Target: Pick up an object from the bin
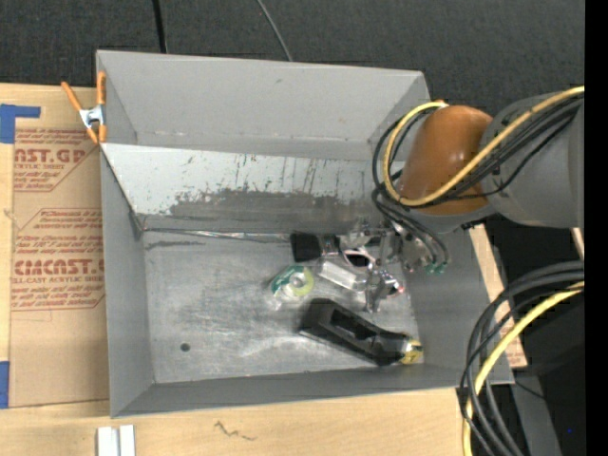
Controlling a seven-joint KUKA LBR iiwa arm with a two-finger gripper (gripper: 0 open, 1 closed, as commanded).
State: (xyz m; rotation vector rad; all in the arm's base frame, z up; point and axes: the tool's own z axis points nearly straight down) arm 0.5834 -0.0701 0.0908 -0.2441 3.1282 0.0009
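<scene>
Item: gripper (378, 288), right of centre in the grey bin (209, 321), low over a shiny clear-wrapped packet (334, 274) between a small black block (304, 246) and a long black tool (353, 334); claw state indiscernible; step judged approach, with a firm close and lift next.

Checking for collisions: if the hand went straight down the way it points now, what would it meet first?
Probably the shiny clear-wrapped packet under the hand, right of the middle of the bin. The long black tool lies just in front of it. Depth is unclear from above.
</scene>
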